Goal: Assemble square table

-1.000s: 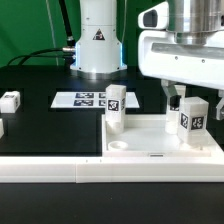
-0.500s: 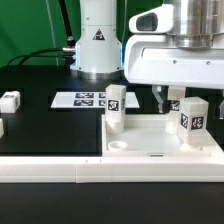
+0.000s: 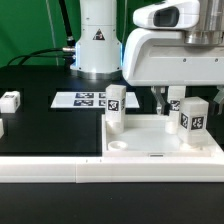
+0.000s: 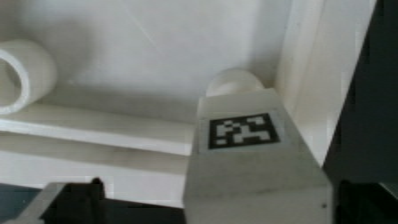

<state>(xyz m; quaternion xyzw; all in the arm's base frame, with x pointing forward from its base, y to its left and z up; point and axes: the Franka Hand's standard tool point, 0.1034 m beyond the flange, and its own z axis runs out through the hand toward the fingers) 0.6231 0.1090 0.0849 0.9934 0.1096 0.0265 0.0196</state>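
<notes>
Now the claw point(image 3: 170, 100), wide and empty, hovers with its fingers on either side of an upright leg point(image 3: 192, 116) on the tabletop point(image 3: 150, 128); next, probably, grip and screw it.

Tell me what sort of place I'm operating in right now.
Probably a robotics lab test bench: a matte black tabletop, a thin flat white marker board carrying printed tags, and a green backdrop behind.
</notes>
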